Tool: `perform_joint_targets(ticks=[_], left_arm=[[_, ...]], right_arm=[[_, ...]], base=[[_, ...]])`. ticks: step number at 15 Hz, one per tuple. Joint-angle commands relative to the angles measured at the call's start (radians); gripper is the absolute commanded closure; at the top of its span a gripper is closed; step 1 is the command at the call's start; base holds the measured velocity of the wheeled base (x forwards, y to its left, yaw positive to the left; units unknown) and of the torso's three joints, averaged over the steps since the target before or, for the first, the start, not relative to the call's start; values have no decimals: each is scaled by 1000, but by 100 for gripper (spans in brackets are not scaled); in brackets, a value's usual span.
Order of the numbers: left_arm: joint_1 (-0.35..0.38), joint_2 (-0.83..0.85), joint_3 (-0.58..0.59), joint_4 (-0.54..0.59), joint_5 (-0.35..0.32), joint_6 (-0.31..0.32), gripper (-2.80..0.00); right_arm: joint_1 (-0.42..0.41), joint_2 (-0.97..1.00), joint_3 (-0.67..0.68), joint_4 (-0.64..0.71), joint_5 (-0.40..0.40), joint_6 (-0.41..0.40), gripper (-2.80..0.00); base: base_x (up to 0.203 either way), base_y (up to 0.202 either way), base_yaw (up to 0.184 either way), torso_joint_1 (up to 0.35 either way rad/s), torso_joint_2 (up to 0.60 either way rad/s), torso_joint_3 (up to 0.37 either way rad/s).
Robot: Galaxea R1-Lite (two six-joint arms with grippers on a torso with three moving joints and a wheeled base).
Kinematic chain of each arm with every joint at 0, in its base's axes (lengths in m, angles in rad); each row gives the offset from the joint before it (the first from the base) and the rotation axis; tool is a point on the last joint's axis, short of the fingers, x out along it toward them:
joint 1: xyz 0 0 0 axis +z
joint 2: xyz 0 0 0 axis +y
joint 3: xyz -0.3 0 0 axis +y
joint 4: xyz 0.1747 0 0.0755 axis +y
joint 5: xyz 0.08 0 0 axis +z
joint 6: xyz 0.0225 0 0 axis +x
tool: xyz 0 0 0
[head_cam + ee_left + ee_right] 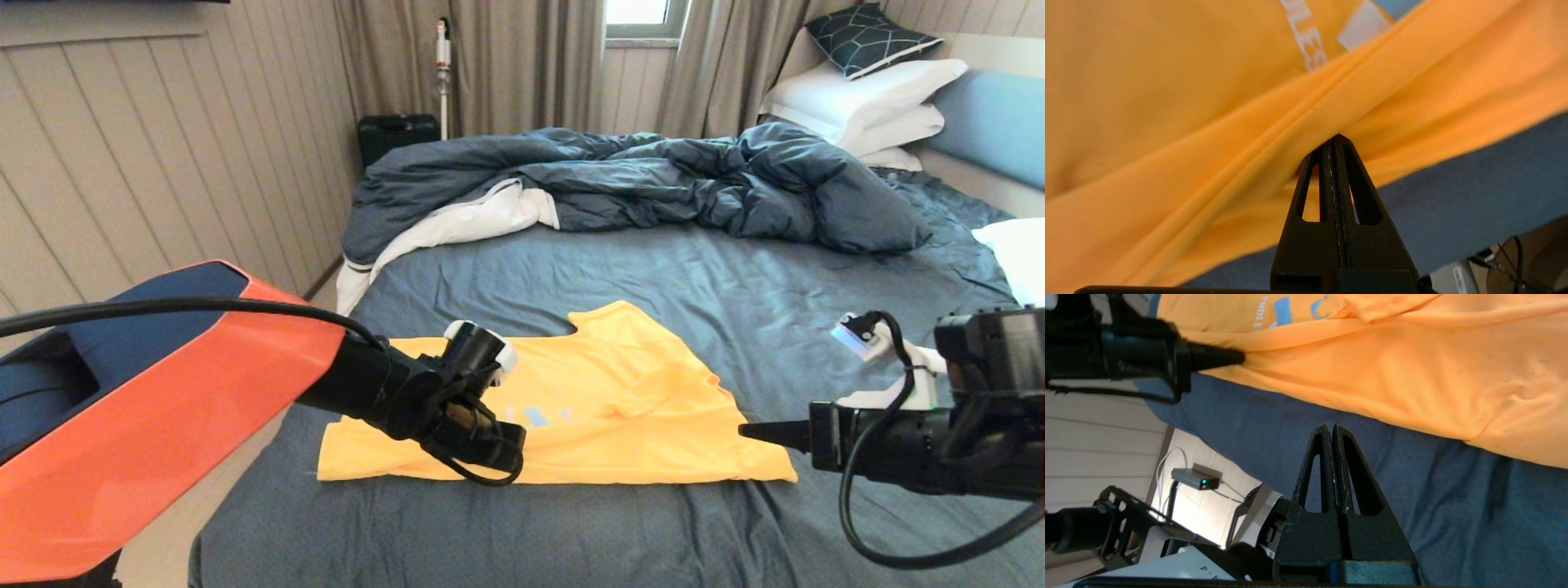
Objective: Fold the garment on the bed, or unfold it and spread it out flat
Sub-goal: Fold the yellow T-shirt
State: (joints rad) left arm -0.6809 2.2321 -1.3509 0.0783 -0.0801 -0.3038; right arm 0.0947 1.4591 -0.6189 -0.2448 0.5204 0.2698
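Note:
The yellow garment (620, 392) lies partly rumpled on the near half of the bed (653, 269), its pale blue and white print (1282, 310) showing near its middle. My left gripper (516, 447) sits at the garment's near edge, shut on a raised fold of the fabric (1306, 106) that ridges up to its tip (1336, 139). My right gripper (744, 430) hovers shut and empty over the sheet just off the garment's near right corner (1515, 437), its fingers (1323, 457) pressed together.
A rumpled dark blue duvet (653, 175) with white lining lies across the far half of the bed. White pillows (865, 98) and the light blue headboard (996, 122) are at the far right. The bed's left edge drops to the floor beside a panelled wall (163, 163).

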Motion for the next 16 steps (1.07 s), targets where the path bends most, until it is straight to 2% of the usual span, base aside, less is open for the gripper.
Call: perform_joint_targets(ticks=[1,4,7,16], left_arm=[[12,7,2,-8,0,2,0],[29,37,0,-16,18,11,0],[46,76,-10,-104,43,55,0],[94,35,-68,-100,46,152,0]], right_arm=[[-1,-5,4,-2,11,2,0],[0,-3,5,-2,12,0,0],[0,-5,5,-2,12,2,0],[0,-1,7,-2,12,0,0]], base=[[0,0,0,0,0,0],[0,0,0,0,0,0],[0,0,0,0,0,0],[0,0,0,0,0,0]])
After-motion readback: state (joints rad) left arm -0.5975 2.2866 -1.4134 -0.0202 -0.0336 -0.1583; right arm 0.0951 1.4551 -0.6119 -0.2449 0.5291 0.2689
